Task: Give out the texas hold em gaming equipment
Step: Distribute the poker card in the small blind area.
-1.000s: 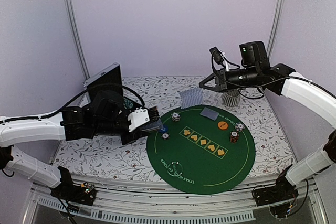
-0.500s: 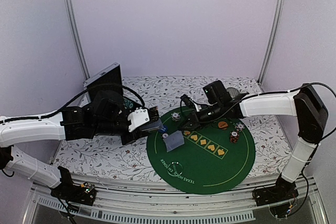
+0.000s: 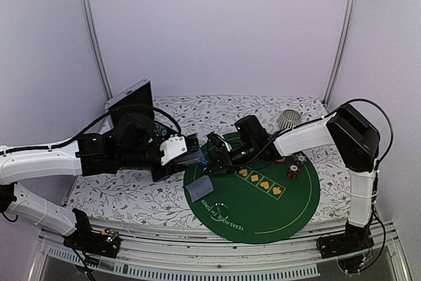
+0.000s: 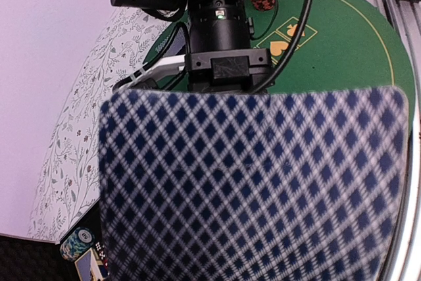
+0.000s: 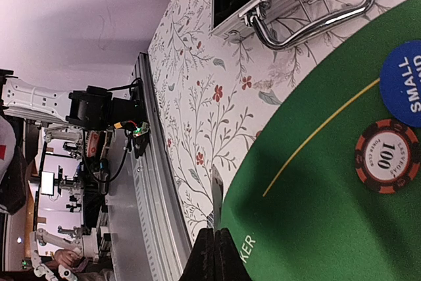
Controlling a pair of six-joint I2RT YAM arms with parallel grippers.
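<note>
I'm holding the deck [image 4: 250,189] pinched in the left fingers [image 3: 189,143] beside the green mat [image 3: 263,212]; the right fingers [image 5: 205,262] are pressing together on one card [image 3: 199,189] over the mat's left edge.

blurred playing cards [image 4: 250,189] fill left wrist view; blue disc [image 5: 404,83] cut off at right wrist view's right edge.

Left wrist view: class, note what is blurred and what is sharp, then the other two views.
Left wrist view: the diamond-backed cards fill the frame, soft from closeness; the right arm behind is sharper. Right wrist view: the 100 chip is crisp, the held card a dim edge-on sliver. Top view: evenly lit, sharp, faint shadows on the green mat.
</note>
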